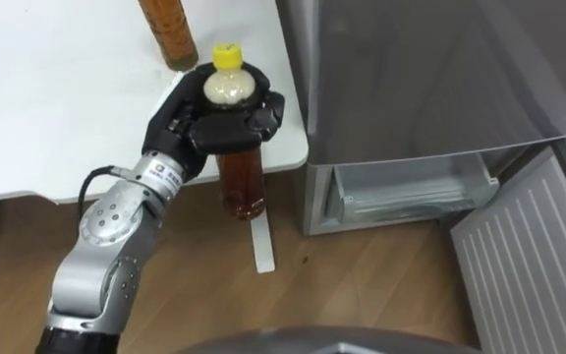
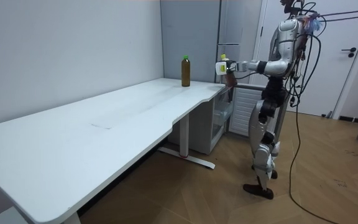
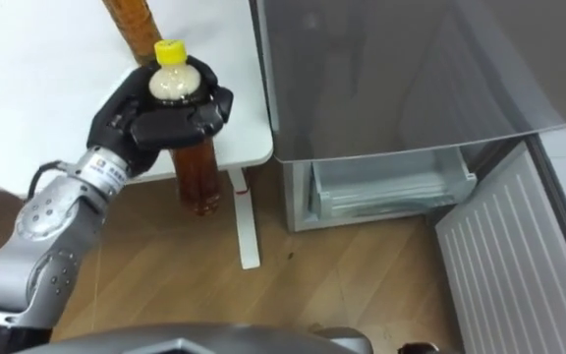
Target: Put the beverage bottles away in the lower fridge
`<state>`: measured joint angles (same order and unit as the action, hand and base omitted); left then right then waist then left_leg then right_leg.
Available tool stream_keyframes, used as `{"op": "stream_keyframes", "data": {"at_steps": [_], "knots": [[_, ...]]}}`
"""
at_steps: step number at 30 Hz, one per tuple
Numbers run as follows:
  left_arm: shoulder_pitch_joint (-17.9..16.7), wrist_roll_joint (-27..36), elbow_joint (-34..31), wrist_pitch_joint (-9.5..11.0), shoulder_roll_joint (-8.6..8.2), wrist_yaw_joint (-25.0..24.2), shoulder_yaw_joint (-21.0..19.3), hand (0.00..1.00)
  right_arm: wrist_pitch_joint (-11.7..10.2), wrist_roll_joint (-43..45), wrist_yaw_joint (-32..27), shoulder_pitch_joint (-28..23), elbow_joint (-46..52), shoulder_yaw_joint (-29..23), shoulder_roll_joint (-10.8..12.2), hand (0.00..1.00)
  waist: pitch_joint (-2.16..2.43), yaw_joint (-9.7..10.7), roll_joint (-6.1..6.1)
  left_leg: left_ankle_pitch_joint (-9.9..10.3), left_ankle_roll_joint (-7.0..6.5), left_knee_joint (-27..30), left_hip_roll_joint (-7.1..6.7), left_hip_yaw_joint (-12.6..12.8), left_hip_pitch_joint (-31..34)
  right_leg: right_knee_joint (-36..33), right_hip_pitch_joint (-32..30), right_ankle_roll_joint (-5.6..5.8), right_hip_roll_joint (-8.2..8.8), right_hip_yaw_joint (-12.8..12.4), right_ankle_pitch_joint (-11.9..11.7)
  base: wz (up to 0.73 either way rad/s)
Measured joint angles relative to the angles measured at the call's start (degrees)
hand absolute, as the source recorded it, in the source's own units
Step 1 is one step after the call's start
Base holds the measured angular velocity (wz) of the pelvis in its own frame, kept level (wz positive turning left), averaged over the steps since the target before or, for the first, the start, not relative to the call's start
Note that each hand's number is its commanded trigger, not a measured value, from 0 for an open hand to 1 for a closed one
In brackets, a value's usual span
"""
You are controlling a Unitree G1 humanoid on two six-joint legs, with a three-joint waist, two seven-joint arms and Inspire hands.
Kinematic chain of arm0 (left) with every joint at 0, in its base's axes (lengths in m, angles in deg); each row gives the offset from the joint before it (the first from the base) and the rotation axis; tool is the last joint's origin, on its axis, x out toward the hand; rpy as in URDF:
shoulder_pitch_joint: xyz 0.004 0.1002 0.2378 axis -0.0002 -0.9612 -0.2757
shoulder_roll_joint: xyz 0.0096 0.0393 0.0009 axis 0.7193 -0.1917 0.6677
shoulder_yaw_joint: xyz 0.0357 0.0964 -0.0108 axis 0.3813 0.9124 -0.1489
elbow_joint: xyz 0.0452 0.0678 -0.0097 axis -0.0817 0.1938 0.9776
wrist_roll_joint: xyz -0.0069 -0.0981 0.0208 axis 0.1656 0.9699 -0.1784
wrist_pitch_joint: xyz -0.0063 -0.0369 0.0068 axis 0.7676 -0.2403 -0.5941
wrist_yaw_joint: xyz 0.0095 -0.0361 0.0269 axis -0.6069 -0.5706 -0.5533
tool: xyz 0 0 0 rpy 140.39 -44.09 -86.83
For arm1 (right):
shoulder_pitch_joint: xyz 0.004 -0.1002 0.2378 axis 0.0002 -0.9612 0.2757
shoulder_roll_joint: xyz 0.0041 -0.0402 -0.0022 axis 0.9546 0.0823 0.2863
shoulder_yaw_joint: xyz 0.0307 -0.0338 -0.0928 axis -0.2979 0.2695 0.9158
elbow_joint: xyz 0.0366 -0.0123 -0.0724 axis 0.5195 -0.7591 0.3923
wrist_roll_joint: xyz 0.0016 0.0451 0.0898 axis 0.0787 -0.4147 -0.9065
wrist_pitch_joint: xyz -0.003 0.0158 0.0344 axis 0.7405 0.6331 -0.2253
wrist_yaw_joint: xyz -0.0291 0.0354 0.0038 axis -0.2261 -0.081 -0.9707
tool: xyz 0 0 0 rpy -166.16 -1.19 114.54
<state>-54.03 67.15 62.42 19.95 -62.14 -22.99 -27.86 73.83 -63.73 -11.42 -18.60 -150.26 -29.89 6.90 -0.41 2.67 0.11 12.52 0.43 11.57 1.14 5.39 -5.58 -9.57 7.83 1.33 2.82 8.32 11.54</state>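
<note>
While upright, bottle (image 1: pixel 241 182) inside left hand (image 1: pixel 193 126).

A long white table (image 2: pixel 104 118) stands by a grey wall (image 2: pixel 61 50) on wood floor (image 2: pixel 340 186).

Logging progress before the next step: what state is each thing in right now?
Yellow-capped bottle: capped, upright, held in the air past the table's corner.
Left hand: shut on that bottle.
Second bottle: upright on the table.
Lower fridge door: open.
Upper fridge door: shut.
</note>
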Motion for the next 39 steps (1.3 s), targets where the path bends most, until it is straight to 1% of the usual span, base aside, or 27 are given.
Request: {"op": "stream_keyframes", "data": {"at_steps": [1,2,4,6,8,10,11,12,14,16,17,19,21,23,25,28,31,35,39], "knots": [[0.0,0.0,0.0,0.0,-0.02,0.0,0.0,1.00,-0.2,0.0,-0.9,0.3,0.8,0.0,0.0,0.00,-0.08,-0.3,0.21,0.0,0.00,0.0,-0.01,0.0,0.1,0.0,-0.1,0.00,0.01,0.0,0.0,0.00],[-0.1,0.0,0.0,0.0,-0.02,0.0,0.0,1.00,-0.2,-0.1,-1.3,0.4,1.6,0.0,0.0,0.00,-0.04,-0.4,0.27,0.0,0.00,0.0,-0.02,0.0,0.2,0.0,-0.2,0.00,0.01,0.0,0.0,0.00],[-0.1,0.0,0.0,0.1,-0.06,0.0,0.1,1.00,-1.3,-2.2,-3.0,1.2,3.8,0.1,-0.1,0.00,0.06,-0.7,0.43,0.0,0.00,0.2,-0.03,-0.1,0.8,0.0,-0.7,-0.01,0.03,0.2,0.0,0.02],[-0.1,0.0,0.5,0.5,-0.11,-0.2,0.8,1.00,-2.4,-3.9,-4.0,1.2,5.4,0.2,-0.1,0.00,0.08,-1.3,0.45,0.0,0.00,0.2,-0.03,-0.4,0.9,-0.1,-0.6,-0.01,0.02,0.4,0.0,0.07],[-0.6,-0.1,1.5,1.0,-0.44,-0.6,1.0,1.00,-2.6,-4.1,-4.4,1.1,7.1,0.3,-0.2,0.00,0.11,-1.5,0.39,0.0,0.00,0.1,-0.03,-0.6,0.9,-0.1,-0.6,-0.02,0.02,0.7,0.0,0.05],[-2.1,-0.1,2.3,1.1,-0.52,-0.6,1.1,1.00,-2.9,-4.6,-4.3,1.2,12.0,1.3,0.0,0.00,0.14,-1.6,0.24,0.0,0.03,0.1,-0.02,-0.7,1.0,-0.1,-0.7,-0.03,-0.03,0.7,0.0,0.00],[-2.4,-0.1,2.4,1.1,-0.54,-0.6,1.2,1.00,-3.3,-4.6,-4.3,1.2,13.3,1.9,0.1,0.00,0.15,-1.6,0.20,0.0,0.03,0.1,-0.02,-0.7,1.0,-0.1,-0.7,-0.04,-0.04,0.8,0.0,0.00],[-3.1,-0.1,2.4,1.1,-0.60,-0.6,1.5,1.00,-4.2,-4.6,-3.9,1.2,15.5,2.5,0.4,0.00,0.17,-1.6,0.18,0.0,0.03,0.1,-0.02,-0.8,0.9,-0.1,-0.6,-0.04,-0.04,0.8,0.0,0.03],[-3.9,-0.1,2.4,1.1,-0.52,-0.6,2.1,1.00,-4.5,-4.9,-3.4,1.1,19.1,3.7,0.9,0.00,0.18,-1.8,0.15,0.0,0.03,0.1,-0.06,-0.8,1.0,-0.2,-0.6,-0.04,0.03,1.0,0.0,0.05],[-4.6,-0.1,2.4,1.1,-0.49,-0.9,2.2,1.00,-5.1,-6.5,-1.8,0.9,23.2,4.8,1.2,0.00,0.18,-1.8,0.16,0.0,0.03,0.2,-0.05,-0.8,1.0,-0.2,-0.5,-0.04,0.06,1.2,0.0,0.05],[-4.7,-0.1,2.4,1.1,-0.56,-0.9,2.2,1.00,-5.2,-7.0,-1.5,0.7,24.3,5.1,1.3,0.00,0.20,-1.9,0.13,0.0,0.03,0.2,-0.05,-0.8,1.0,-0.2,-0.4,-0.04,0.07,1.2,0.0,0.00],[-4.8,-0.1,2.4,1.1,-0.50,-0.9,2.2,1.00,-5.3,-9.8,-1.0,-0.3,28.4,7.1,1.3,0.00,0.21,-2.1,0.12,0.0,0.03,0.3,-0.03,-0.9,0.9,-0.3,-0.3,-0.06,0.07,1.2,-0.1,0.00],[-4.9,-0.1,2.4,1.2,-0.50,-0.8,2.2,1.00,-5.3,-10.4,0.1,-1.3,31.7,8.1,1.3,0.00,0.20,-2.5,0.12,0.0,0.04,0.2,-0.03,-0.9,1.0,-0.3,-0.3,-0.06,0.07,1.2,-0.1,0.00],[-5.2,0.0,2.6,1.5,-0.61,-0.7,2.2,1.00,-5.2,-10.6,1.6,-2.1,34.8,9.0,1.3,0.00,0.17,-2.9,0.25,0.0,0.04,0.2,-0.02,-0.8,0.9,-0.3,-0.3,-0.06,0.07,1.2,-0.1,0.00],[-5.3,0.0,3.7,2.3,-0.69,-0.9,2.1,1.00,-5.3,-10.6,4.2,-3.3,38.8,9.1,1.5,0.00,0.09,-3.0,0.65,0.0,0.04,0.3,-0.03,-0.9,0.8,-0.3,-0.3,-0.06,0.07,1.2,-0.1,0.00],[-5.4,0.0,5.7,2.4,-0.67,-1.1,2.0,1.00,-5.3,-10.6,6.9,-3.9,41.7,9.1,1.9,0.00,0.05,-3.1,0.91,0.0,0.03,0.3,-0.04,-0.9,0.8,-0.3,-0.2,-0.06,0.07,1.2,-0.1,0.00],[-5.4,-0.1,7.9,2.4,-0.73,-1.1,1.9,1.00,-5.4,-10.5,9.3,-4.5,43.3,9.1,2.5,0.00,0.01,-3.0,0.91,0.0,0.04,0.3,-0.02,-0.9,1.0,-0.3,-0.2,-0.06,0.05,1.3,-0.1,0.00],[-5.4,-0.1,8.6,2.5,-0.79,-1.1,1.9,1.00,-5.4,-10.5,11.7,-4.5,44.6,9.1,2.5,0.00,-0.07,-3.0,0.78,0.0,0.04,0.3,-0.02,-1.0,1.5,-0.3,-0.5,-0.06,0.06,1.3,-0.1,0.01],[-5.4,-0.2,8.6,2.9,-0.89,-1.1,2.0,1.00,-5.3,-10.4,16.1,-4.2,45.4,9.1,2.5,0.00,-0.02,-2.8,0.66,0.0,0.04,0.3,-0.03,-1.4,2.0,-0.3,-0.9,-0.06,0.05,1.7,-0.1,0.06]]}}
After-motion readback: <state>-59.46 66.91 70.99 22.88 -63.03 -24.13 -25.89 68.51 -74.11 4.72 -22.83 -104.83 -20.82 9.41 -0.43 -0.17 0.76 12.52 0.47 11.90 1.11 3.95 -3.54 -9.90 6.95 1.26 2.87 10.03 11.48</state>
